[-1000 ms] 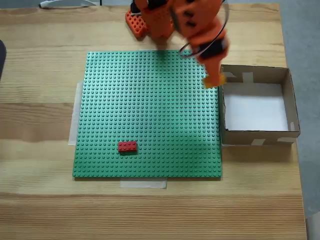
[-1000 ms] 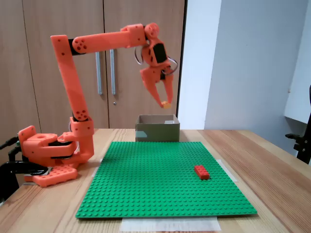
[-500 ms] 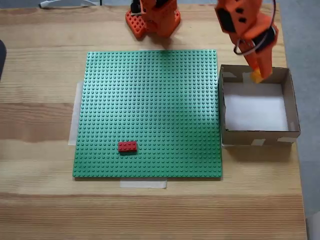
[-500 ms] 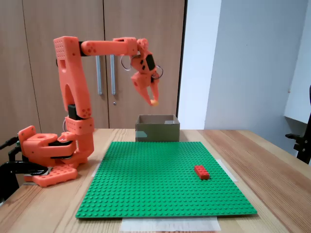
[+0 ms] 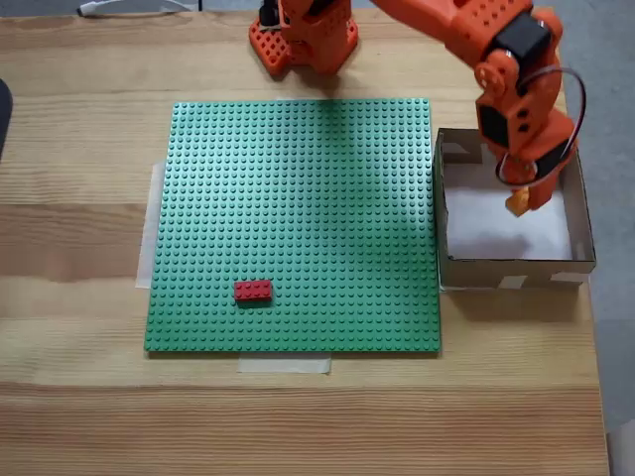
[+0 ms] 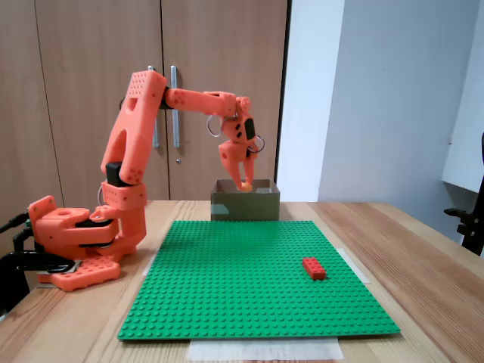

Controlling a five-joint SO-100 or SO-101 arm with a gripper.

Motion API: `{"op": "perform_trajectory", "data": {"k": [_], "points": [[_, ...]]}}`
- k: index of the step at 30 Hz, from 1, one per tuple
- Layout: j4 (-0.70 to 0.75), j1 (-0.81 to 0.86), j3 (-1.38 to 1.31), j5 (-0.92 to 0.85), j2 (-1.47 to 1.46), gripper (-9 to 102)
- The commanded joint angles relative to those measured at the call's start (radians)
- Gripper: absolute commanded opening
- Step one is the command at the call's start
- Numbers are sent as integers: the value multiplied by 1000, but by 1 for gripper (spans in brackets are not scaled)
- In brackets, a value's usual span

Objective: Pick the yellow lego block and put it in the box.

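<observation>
The yellow lego block [image 5: 517, 203] is pinched between the fingertips of the gripper [image 5: 520, 201], suspended over the open interior of the box [image 5: 506, 270]; in a fixed view [image 6: 246, 184] it sits level with the box's rim [image 6: 243, 181]. The arm [image 6: 136, 121] reaches across from its base. The box stands just beside the right edge of the green baseplate [image 5: 298, 218]. A red brick [image 5: 253, 291] rests on the baseplate, well apart from the box.

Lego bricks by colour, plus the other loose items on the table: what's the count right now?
Yellow lego block: 1, held in the jaws over the box
Red brick: 1
Green baseplate: 1
Box: 1
Total: 4
</observation>
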Motion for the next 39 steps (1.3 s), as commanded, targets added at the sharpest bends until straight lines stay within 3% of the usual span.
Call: {"op": "perform_trajectory", "data": {"k": [1,25,39], "points": [[-21,15,-49,-2,-12,-1],[-2,38,-71,18,-98,-1],[60,11,-103,-35,-75,19]]}}
